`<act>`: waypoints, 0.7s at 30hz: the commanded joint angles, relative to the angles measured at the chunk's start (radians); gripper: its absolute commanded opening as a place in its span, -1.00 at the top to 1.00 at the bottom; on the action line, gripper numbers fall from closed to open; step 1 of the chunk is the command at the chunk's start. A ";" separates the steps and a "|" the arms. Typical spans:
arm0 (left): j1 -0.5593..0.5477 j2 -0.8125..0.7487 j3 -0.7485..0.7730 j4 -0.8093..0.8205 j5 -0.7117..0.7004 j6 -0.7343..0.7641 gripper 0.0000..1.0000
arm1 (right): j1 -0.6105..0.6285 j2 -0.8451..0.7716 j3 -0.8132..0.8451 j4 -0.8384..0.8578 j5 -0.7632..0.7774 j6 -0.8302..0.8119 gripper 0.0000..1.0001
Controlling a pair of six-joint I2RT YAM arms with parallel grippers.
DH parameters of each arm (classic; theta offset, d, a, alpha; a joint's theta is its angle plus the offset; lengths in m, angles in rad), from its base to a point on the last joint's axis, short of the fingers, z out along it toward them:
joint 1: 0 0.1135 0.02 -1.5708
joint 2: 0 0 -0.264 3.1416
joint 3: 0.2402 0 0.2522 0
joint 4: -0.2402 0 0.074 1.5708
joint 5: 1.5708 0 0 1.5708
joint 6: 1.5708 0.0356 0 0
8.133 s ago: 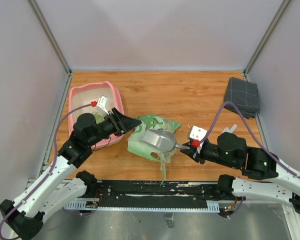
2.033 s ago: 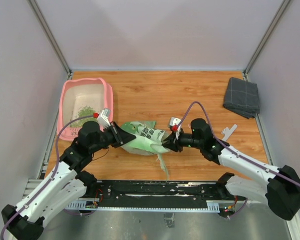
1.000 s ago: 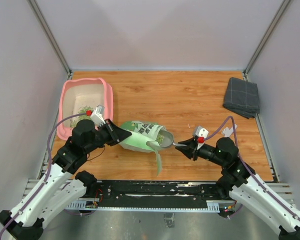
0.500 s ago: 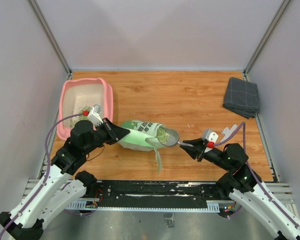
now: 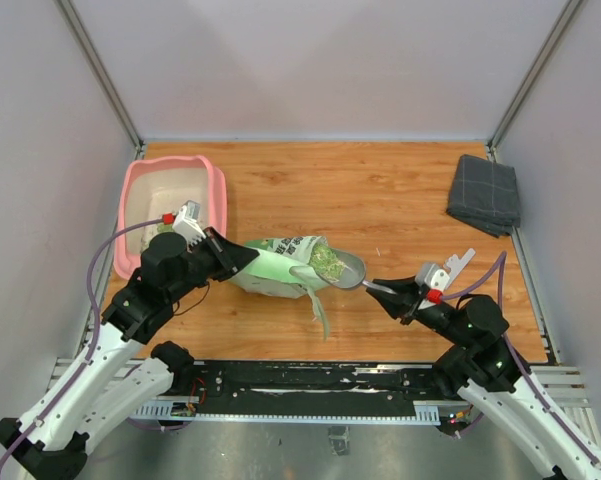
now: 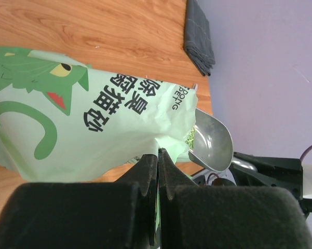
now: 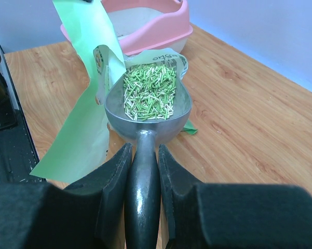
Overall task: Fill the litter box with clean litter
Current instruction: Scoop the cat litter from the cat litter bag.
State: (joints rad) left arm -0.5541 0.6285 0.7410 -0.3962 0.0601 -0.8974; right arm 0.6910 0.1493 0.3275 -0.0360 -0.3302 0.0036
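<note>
The pink litter box [image 5: 220,205] stands at the table's back left; its rim [image 7: 168,28] also shows at the top of the right wrist view. A light green printed bag [image 5: 275,270] lies on its side in the middle. My left gripper [image 5: 245,262] is shut on the bag's edge [image 6: 163,145], holding the mouth up. My right gripper [image 5: 385,292] is shut on the handle of a grey metal scoop [image 7: 145,124]. The scoop bowl [image 5: 348,270] sits partly inside the bag's mouth. It carries a heap of clean litter [image 7: 149,91], green and pale granules.
A folded grey cloth [image 5: 485,193] lies at the back right corner. A small white piece [image 5: 460,262] rests on the wood near my right arm. A torn green strip of the bag [image 5: 318,312] trails toward the black rail [image 5: 310,378] at the near edge.
My right gripper has drawn the scoop back to the right, partly out of the bag's mouth, with litter in it. My left gripper has held on to the bag and shifted slightly.
</note>
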 commanded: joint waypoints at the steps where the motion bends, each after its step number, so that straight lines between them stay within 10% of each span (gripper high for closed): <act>1: 0.003 -0.019 0.054 0.133 -0.034 0.011 1.00 | -0.013 -0.023 0.005 0.008 0.006 0.003 0.98; 21: 0.003 -0.027 0.041 0.137 -0.022 0.002 1.00 | -0.014 -0.109 0.037 -0.046 0.015 0.004 0.98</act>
State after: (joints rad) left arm -0.5541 0.6254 0.7410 -0.3958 0.0605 -0.8982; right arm 0.6910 0.0654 0.3332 -0.1131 -0.3264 0.0036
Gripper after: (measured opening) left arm 0.008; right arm 0.241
